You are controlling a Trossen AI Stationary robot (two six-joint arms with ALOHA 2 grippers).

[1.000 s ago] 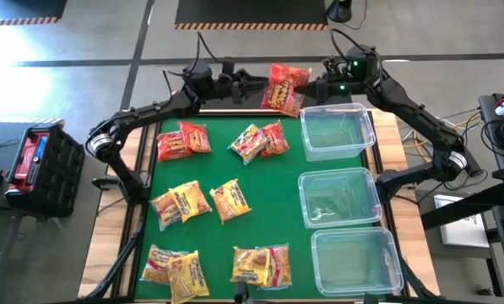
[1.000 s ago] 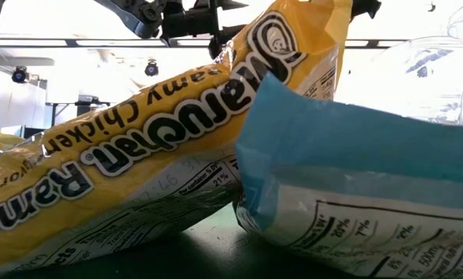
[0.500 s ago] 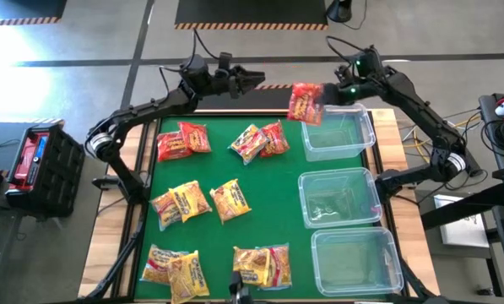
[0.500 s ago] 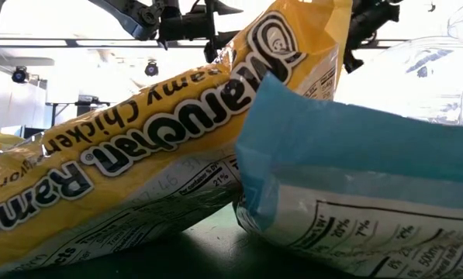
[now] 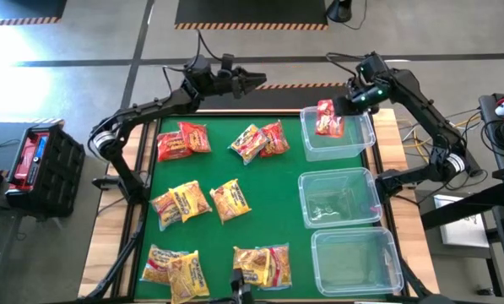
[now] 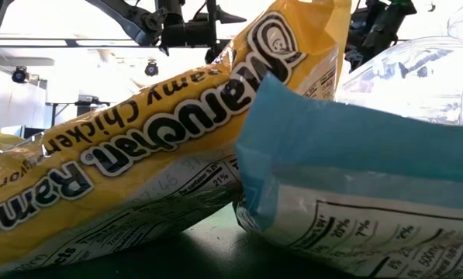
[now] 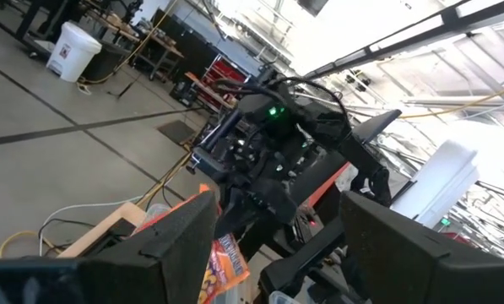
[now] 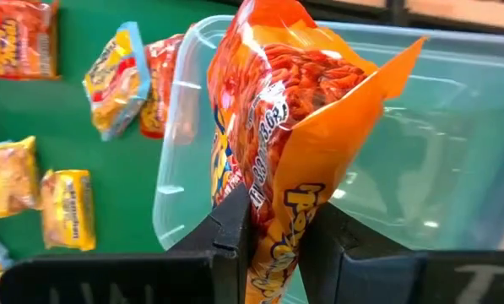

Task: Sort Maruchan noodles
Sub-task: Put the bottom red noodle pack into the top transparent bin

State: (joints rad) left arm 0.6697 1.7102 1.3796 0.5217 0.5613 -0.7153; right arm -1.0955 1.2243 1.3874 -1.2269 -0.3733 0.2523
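My right gripper (image 5: 344,105) is shut on a red Maruchan packet (image 5: 327,118) above the far clear bin (image 5: 353,142); the right wrist view shows that packet (image 8: 277,110) over the bin's rim (image 8: 177,127). My left gripper (image 5: 257,82) waits open above the table's far edge, its fingers apart (image 7: 275,207). On the green mat lie two red packets (image 5: 182,139), a yellow-and-red group (image 5: 260,139), and yellow ones (image 5: 180,203) (image 5: 230,200) (image 5: 174,268) (image 5: 262,264). In the low view a yellow packet (image 6: 138,147) leans on a blue one (image 6: 355,178). My right gripper pinches the red packet between its two fingers (image 8: 230,232) at one end (image 8: 279,241). The fingers slant down from the table's far right. The packet is lifted clear and reaches out past the fingers over the far bin's open top.
Three clear bins stand in a row along the mat's right side: far (image 5: 353,142), middle (image 5: 339,197), near (image 5: 357,260). A black crate (image 5: 36,160) sits left of the table. The green mat (image 5: 226,165) shows bare between the packet groups.
My right gripper has carried the red packet from beside my left gripper at the far edge toward the table's right and a little nearer, and now holds it over the far bin. The packet has swung round to lie more along the bin.
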